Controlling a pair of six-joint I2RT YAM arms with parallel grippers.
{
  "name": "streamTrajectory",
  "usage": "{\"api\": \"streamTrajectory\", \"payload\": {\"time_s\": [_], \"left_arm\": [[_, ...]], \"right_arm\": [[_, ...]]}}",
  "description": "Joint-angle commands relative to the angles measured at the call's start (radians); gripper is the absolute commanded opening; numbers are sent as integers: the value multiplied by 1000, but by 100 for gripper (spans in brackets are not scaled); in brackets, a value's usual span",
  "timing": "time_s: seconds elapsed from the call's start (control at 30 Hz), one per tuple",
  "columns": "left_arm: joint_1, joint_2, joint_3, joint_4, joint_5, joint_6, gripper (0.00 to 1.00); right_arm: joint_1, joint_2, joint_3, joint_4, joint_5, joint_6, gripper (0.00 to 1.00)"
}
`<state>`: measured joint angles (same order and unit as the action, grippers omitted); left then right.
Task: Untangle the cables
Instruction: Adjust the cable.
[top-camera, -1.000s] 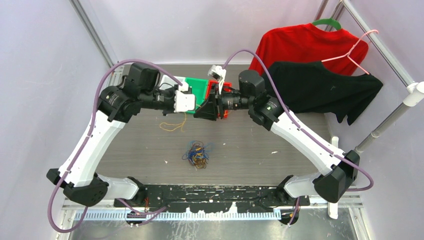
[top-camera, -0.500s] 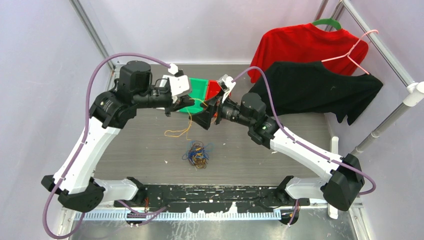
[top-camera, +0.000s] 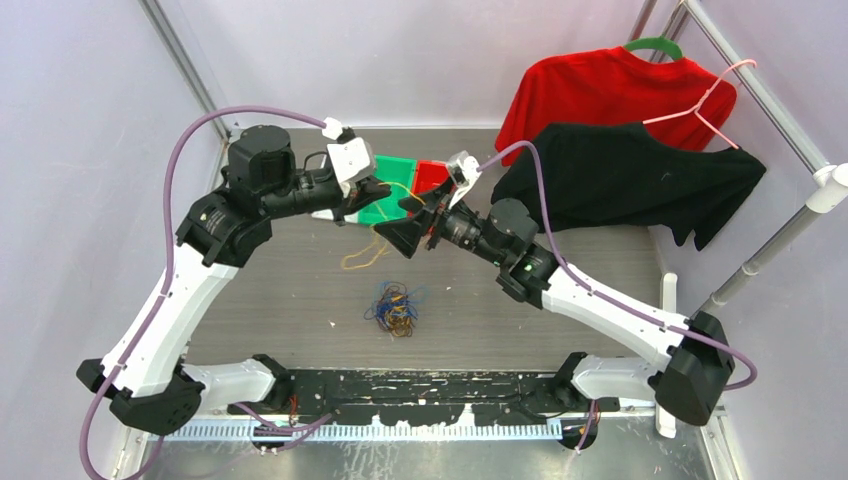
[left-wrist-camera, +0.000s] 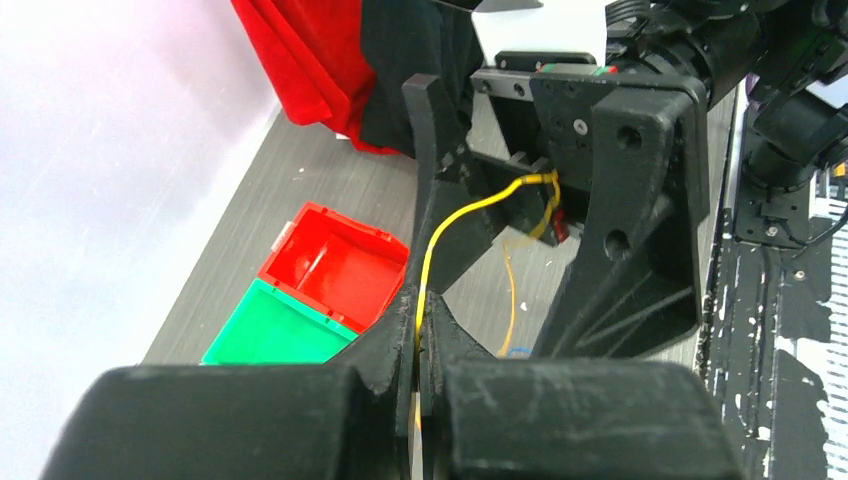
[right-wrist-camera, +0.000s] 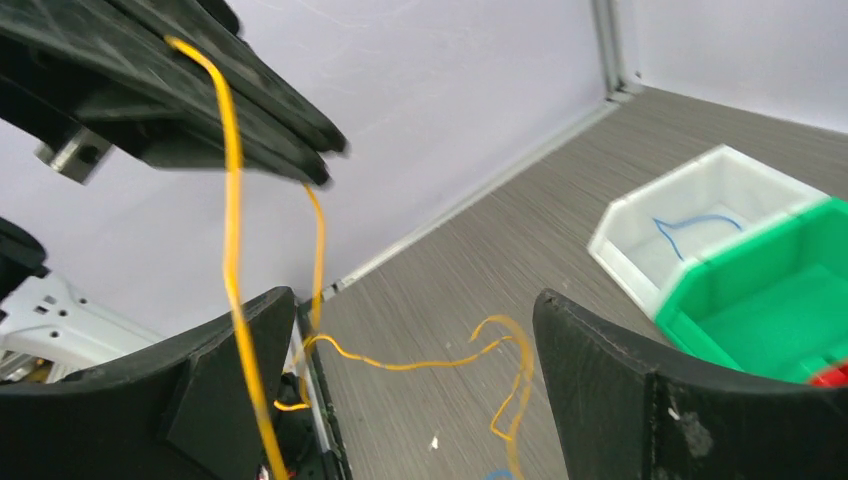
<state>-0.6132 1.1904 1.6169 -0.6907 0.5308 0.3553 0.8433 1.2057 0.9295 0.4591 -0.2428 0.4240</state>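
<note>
Cables, status as I read them from the three views.

Left gripper (top-camera: 386, 192) is held in the air over the far part of the bench (top-camera: 280, 290), close to the bins. Its jaws are clenched on the yellow cable (left-wrist-camera: 432, 245). In the left wrist view the strand comes out right where the two fingertips press together, then arcs up and away toward the right gripper (top-camera: 396, 222).

The right gripper faces the left one, near it but apart. Its jaws are released and spread wide, grasping nothing. In the right wrist view the yellow cable drops from the left jaws and crosses in front of one right finger (right-wrist-camera: 225, 390). I cannot tell whether it touches that finger. In the left wrist view the far end of the strand bends in by the right gripper's inner side; I cannot tell whether it touches there either.

Below the two grippers the yellow cable (top-camera: 362, 258) hangs down into a loose loop above the bench.

The clump (top-camera: 395, 308) is a small knot of blue, orange and dark strands. It lies on the bench nearer the arm bases than the yellow loop, and apart from it.

The green bin (top-camera: 395, 168) and red bin (top-camera: 432, 177) sit side by side, touching. The white bin (right-wrist-camera: 690, 215) is against the green bin's other side, with one blue cable (right-wrist-camera: 690, 222) lying in it.

At the far right, the red shirt (top-camera: 600, 95) hangs on a green hanger (top-camera: 655, 44), with the black shirt (top-camera: 640, 175) in front of it. A pink hanger (top-camera: 712, 100) shows above the black shirt.
</note>
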Motion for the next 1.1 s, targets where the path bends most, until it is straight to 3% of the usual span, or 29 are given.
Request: {"api": "streamTrajectory", "payload": {"time_s": [0.0, 0.17, 0.37, 0.57, 0.67, 0.7, 0.77, 0.8, 0.87, 0.9, 0.93, 1.0, 1.03, 1.07], "left_arm": [[-3, -39, 9, 47, 9, 43, 0], [-3, -32, 8, 49, 31, 29, 0], [-3, -11, 29, 78, 26, -34, 0], [-4, -6, 21, 124, 10, -87, 0], [-5, -5, 15, 153, -12, -115, 0], [-6, -4, 14, 164, -18, -136, 0], [-6, -5, 10, 183, -34, -172, 0], [-5, -6, 6, 191, -41, -193, 0], [-5, -9, -4, 202, -66, -230, 0], [-6, -13, -8, 204, -79, -251, 0], [-5, -16, -9, 200, -96, -270, 4], [-5, -30, -10, 176, -121, -293, 53], [-4, -42, -14, 159, -133, -301, 73], [-3, -56, -23, 153, -144, -306, 87]], "right_arm": [[-9, -124, -47, -16, 78, -28, 94], [-10, -142, -66, 26, -20, 14, 98], [-9, -51, -6, 97, -61, 60, 98], [19, 30, 35, 168, -31, 86, 97], [46, 67, 63, 172, 25, 70, 92], [56, 81, 77, 163, 52, 67, 88], [67, 109, 98, 164, 97, 78, 71], [69, 119, 106, 171, 117, 88, 56], [71, 129, 107, 182, 168, 108, 17], [70, 126, 101, 193, 193, 115, 3], [70, 118, 92, 199, 218, 122, 1], [68, 100, 82, 198, 240, 128, 1], [67, 90, 82, 188, 246, 128, 1], [64, 80, 82, 176, 250, 130, 1]]}}
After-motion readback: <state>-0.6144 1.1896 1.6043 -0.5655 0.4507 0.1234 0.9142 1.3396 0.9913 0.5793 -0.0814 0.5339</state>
